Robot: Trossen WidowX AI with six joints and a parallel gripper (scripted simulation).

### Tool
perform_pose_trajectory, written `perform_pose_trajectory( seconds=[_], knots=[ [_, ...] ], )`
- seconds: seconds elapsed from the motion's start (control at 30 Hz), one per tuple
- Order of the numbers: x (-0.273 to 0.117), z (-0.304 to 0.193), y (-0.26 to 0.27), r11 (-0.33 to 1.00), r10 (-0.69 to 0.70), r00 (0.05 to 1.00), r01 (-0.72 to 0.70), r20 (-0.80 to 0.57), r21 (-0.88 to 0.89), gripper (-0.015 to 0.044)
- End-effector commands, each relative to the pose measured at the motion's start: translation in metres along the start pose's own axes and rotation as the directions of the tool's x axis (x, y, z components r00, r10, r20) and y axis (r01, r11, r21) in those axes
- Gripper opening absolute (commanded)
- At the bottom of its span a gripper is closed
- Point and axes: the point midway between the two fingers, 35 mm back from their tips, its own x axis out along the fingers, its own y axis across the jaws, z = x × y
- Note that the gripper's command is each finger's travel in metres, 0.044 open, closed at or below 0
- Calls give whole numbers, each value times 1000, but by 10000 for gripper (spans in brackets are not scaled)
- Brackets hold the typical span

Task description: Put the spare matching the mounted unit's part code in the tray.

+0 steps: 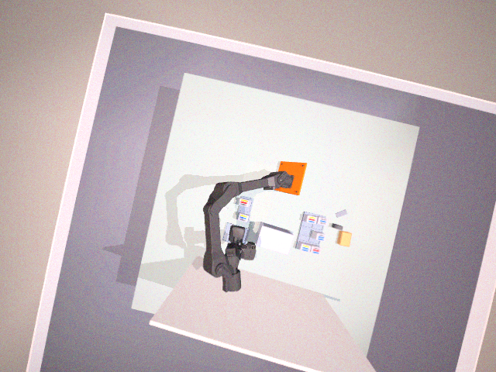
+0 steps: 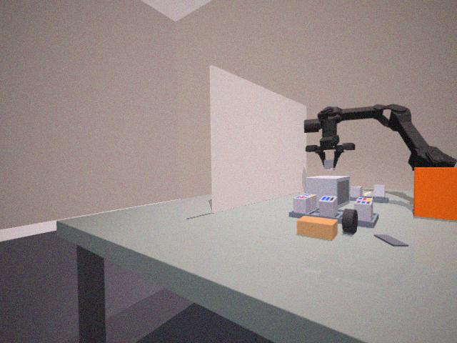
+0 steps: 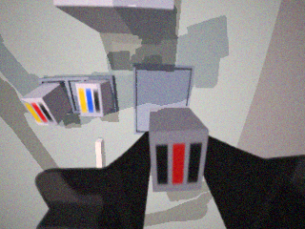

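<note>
My gripper [image 2: 328, 163] [image 3: 170, 135] is shut on a grey block [image 2: 328, 164] [image 3: 178, 164] whose face shows black, red and black stripes in the wrist view. It holds the block upright, well above the table. The grey-blue tray [image 1: 227, 232] [image 3: 162, 91] is empty in the wrist view, just beyond the held block, which overlaps its near edge; the arm partly covers it in the top view. A spares rack [image 1: 308, 229] holds several striped blocks. A grey-white housing [image 1: 274, 239] [image 2: 320, 188] stands between rack and tray. The mounted unit and its code are not visible.
A two-slot rack [image 1: 243, 209] with two striped blocks [image 3: 43, 111] [image 3: 89, 98] is beside the tray. A tall pale panel [image 1: 260, 316] [image 2: 250, 140] stands along one side. The arm rises from an orange base [image 1: 298, 173] [image 2: 435, 191]. An orange block [image 1: 344, 238] [image 2: 316, 227] and black cylinder [image 2: 350, 220] lie near the spares rack.
</note>
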Motion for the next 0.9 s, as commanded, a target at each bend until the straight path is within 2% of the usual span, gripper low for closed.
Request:
perform_pose_trajectory(
  seconds=[0.0,0.87],
  knots=[
    [-3,-4,0,1000,-9,1000,9,-8,-6,0],
    [17,-4,-3,1000,-8,1000,8,-1,-5,0]
  ],
)
